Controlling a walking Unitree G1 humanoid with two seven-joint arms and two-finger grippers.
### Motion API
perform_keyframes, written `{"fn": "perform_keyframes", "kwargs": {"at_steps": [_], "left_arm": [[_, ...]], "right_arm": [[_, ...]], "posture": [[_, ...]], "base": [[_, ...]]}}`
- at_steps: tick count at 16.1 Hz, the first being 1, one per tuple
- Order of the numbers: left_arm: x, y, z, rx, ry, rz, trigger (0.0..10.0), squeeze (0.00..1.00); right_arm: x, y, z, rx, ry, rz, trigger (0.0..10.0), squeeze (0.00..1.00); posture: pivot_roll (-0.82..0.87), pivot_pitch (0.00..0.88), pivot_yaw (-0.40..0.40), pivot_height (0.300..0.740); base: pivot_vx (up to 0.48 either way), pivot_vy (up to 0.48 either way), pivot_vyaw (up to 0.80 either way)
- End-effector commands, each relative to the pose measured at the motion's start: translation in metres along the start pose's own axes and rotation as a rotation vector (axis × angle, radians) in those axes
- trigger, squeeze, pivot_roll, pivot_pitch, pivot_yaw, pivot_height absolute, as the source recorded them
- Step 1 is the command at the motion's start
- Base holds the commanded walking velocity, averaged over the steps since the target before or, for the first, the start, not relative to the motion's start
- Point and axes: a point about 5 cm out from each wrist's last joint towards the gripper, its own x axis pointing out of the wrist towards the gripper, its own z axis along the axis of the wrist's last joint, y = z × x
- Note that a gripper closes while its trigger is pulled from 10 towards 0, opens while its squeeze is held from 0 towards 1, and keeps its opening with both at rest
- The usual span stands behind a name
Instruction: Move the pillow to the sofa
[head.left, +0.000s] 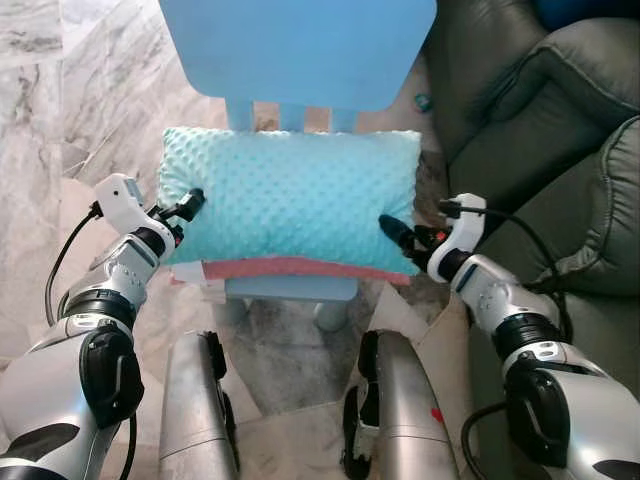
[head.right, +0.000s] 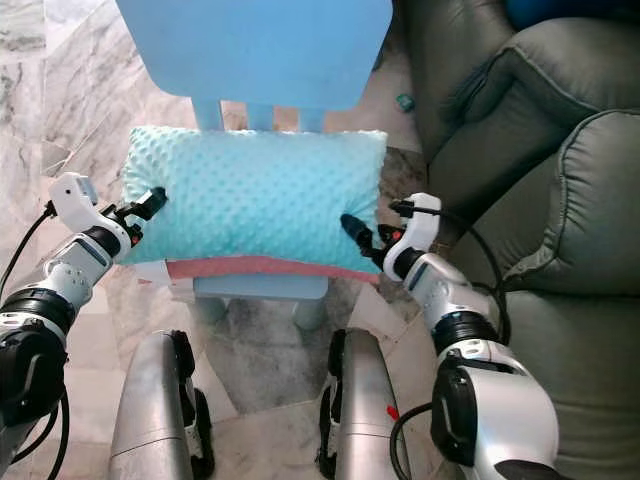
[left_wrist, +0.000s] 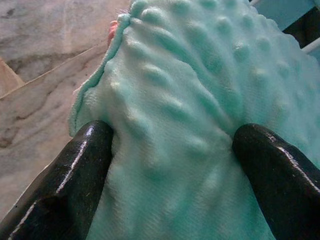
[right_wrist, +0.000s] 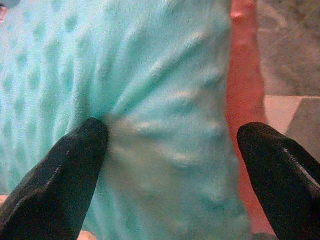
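With the pillow lying on the blue chair, sofa at three o'clock, left gripper and right gripper spread wide against its ends should squeeze inward evenly before lifting.

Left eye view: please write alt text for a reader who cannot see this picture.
A turquoise dotted pillow lies on a small light blue chair, and the robot's left gripper and right gripper press against its two short ends. A dark grey sofa stands to the robot's right on the marble floor.
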Motion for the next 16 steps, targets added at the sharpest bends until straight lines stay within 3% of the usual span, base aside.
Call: {"fn": "perform_keyframes", "kwargs": {"at_steps": [1, 3, 4, 6, 10, 12, 13, 14, 15, 16], "left_arm": [[0.0, 0.0, -0.005, 0.009, 0.026, 0.003, 10.0, 0.0], [0.001, -0.002, -0.007, 0.014, 0.028, 0.002, 10.0, 0.0], [0.002, -0.005, -0.011, 0.02, 0.033, 0.001, 10.0, 0.0], [0.004, -0.01, -0.015, 0.025, 0.044, -0.011, 10.0, 0.0], [0.011, -0.035, -0.033, 0.047, 0.095, -0.083, 10.0, 0.0], [0.013, -0.043, -0.041, 0.055, 0.118, -0.107, 10.0, 0.0], [0.013, -0.048, -0.047, 0.05, 0.134, -0.133, 7.5, 0.0], [0.013, -0.051, -0.051, 0.052, 0.145, -0.144, 0.0, 0.0], [0.013, -0.052, -0.054, 0.057, 0.152, -0.148, 0.0, 0.0], [0.013, -0.052, -0.055, 0.061, 0.153, -0.144, 0.0, 0.0]], "right_arm": [[-0.001, -0.001, -0.008, 0.045, 0.013, 0.0, 10.0, 0.0], [0.003, 0.005, -0.015, 0.057, 0.026, 0.018, 10.0, 0.0], [0.011, 0.018, -0.02, 0.054, 0.033, 0.061, 10.0, 0.0], [0.017, 0.03, -0.024, 0.058, 0.036, 0.088, 10.0, 0.0], [0.031, 0.061, -0.039, 0.044, 0.085, 0.152, 10.0, 0.0], [0.033, 0.067, -0.043, 0.035, 0.091, 0.17, 10.0, 0.0], [0.034, 0.07, -0.044, 0.036, 0.091, 0.181, 10.0, 0.0], [0.033, 0.07, -0.045, 0.045, 0.088, 0.186, 1.1, 0.0], [0.032, 0.068, -0.046, 0.044, 0.089, 0.186, 0.0, 0.0], [0.031, 0.065, -0.047, 0.036, 0.089, 0.178, 0.0, 0.0]], "posture": [[-0.1, 0.391, -0.088, 0.555], [-0.09, 0.395, -0.087, 0.555], [-0.09, 0.398, -0.085, 0.555], [-0.08, 0.406, -0.085, 0.555], [-0.07, 0.419, -0.081, 0.555], [-0.06, 0.42, -0.082, 0.555], [-0.07, 0.423, -0.081, 0.555], [-0.07, 0.423, -0.081, 0.555], [-0.07, 0.424, -0.08, 0.555], [-0.08, 0.424, -0.08, 0.555]], "base": [[0.0, 0.0, 0.0], [0.0, 0.0, 0.0], [0.0, 0.0, 0.0], [0.0, 0.0, 0.0], [0.0, 0.0, 0.0], [0.0, 0.0, 0.0], [0.0, 0.0, 0.0], [0.0, 0.0, 0.0], [0.0, 0.0, 0.0], [0.0, 0.0, 0.0]]}}
